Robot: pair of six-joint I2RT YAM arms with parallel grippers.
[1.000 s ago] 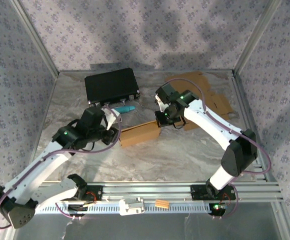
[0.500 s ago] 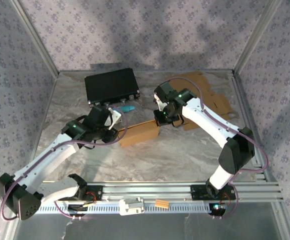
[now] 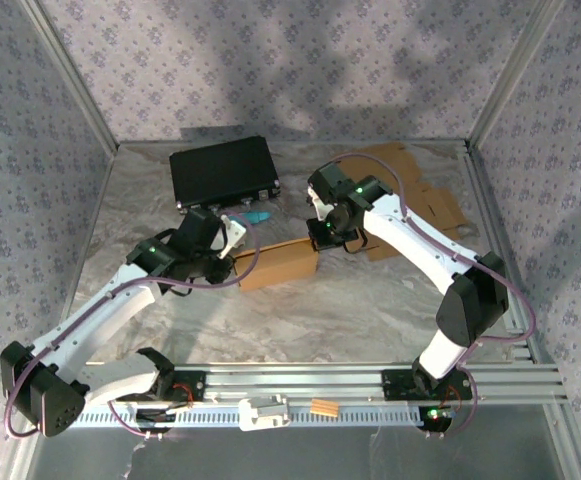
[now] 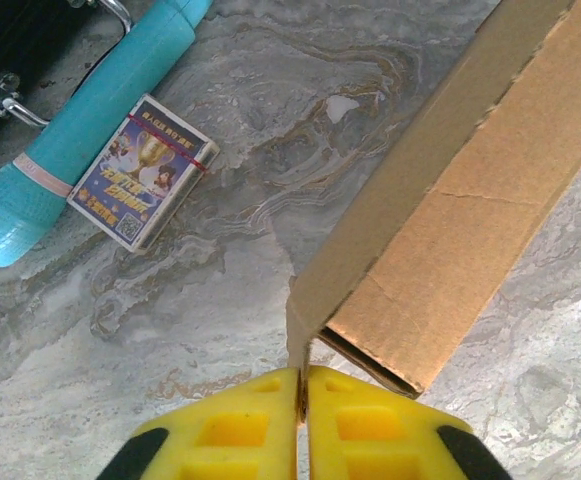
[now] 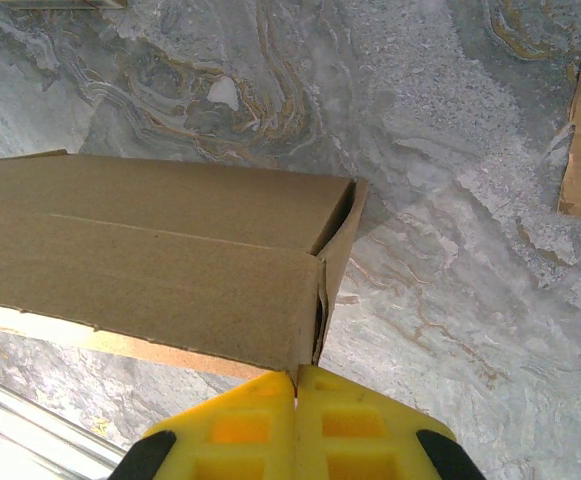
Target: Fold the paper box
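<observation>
Paper box (image 3: 278, 266) lay mid-table (image 3: 370, 300) between both arms as a half-formed sleeve, its ends unfolded. Left gripper (image 4: 303, 385) was pinched tight on the end-wall edge. Right gripper (image 5: 296, 385) was clamped on the opposite end's corner. Likely step: squaring the sleeve. Next comes tucking an end flap without crushing the walls.

The paper box (image 3: 278, 265) stretches across the middle of the surface (image 3: 350, 315), with my left hand (image 4: 303, 388) and my right hand (image 5: 296, 385) each pinched shut on one end, so nothing passes straight between them. Nearer my bases the surface is bare and open. Past my left hand, a teal tube (image 4: 80, 120) and a small card packet (image 4: 142, 170) lie side by side in front of a black case (image 3: 223, 170), crowding that corner. Flat cardboard (image 3: 425, 200) covers the far right.
</observation>
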